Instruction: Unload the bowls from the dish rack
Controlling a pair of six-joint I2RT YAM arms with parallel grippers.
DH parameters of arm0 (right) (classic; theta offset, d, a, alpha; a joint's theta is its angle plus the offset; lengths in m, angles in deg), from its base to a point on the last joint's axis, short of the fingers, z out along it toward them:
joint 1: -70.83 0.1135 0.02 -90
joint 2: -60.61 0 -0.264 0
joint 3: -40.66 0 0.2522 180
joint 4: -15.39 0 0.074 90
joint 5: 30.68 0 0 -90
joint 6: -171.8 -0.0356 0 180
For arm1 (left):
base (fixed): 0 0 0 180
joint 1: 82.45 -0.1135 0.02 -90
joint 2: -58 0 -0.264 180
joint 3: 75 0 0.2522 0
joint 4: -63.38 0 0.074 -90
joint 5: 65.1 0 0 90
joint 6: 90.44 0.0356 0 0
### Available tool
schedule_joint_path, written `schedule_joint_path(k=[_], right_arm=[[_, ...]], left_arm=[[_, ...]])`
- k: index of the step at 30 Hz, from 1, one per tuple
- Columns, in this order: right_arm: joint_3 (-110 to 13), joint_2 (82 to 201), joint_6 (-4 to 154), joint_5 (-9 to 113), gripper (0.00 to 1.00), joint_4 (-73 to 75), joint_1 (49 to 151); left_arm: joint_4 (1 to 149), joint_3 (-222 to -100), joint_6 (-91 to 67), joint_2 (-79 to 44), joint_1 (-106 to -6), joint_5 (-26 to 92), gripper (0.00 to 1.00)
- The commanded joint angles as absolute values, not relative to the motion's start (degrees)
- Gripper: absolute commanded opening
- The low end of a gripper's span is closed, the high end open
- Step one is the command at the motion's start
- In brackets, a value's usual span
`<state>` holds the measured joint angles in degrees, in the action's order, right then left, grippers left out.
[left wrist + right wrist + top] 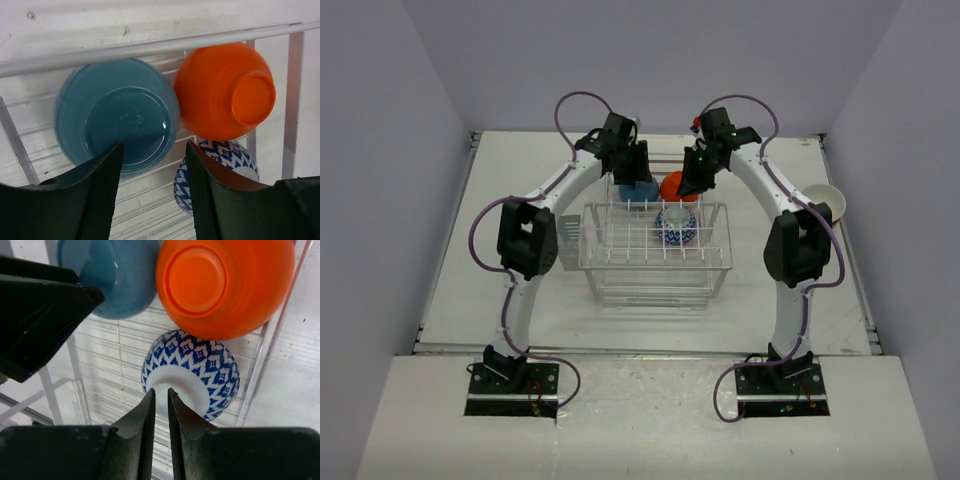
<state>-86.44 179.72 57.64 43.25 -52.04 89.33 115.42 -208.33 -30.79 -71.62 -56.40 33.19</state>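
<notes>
i see left arm (535, 235) and right arm (798, 245) arched over dish rack (620, 275): left jaws wide at blue bowl (117, 117), right jaws narrow at patterned bowl (200, 360), grip unclear.

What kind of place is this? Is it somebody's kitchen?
Probably not a kitchen, more like a robot testing booth. Plain white walls box in a white table, two robot arms are bolted at its edge, and there is just a dish rack holding bowls and a white bowl beside it.

A white table (460, 280) stands between pale grey walls (380, 150).
</notes>
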Motion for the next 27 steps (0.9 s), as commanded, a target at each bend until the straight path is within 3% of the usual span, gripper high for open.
schedule_joint_path(k=[1,10,17,27], right_arm=[[-84.3,175.4,59.7,42.0,0.15,-53.6,89.5],[-76.6,171.4,60.6,42.8,0.0,-52.6,90.4],[-75.5,170.9,61.4,41.7,0.0,-52.4,91.0],[-79.3,177.1,61.8,40.1,0.0,-53.3,93.1]], left_arm=[[115.8,-207.8,-29.4,-68.0,-56.1,33.6,0.53],[117.7,-210.3,-29.5,-68.4,-56.1,33.3,0.45],[118.1,-210.5,-29.4,-67.7,-56.1,32.9,0.4],[119.4,-212.2,-28.2,-67.4,-56.3,32.1,0.56]])
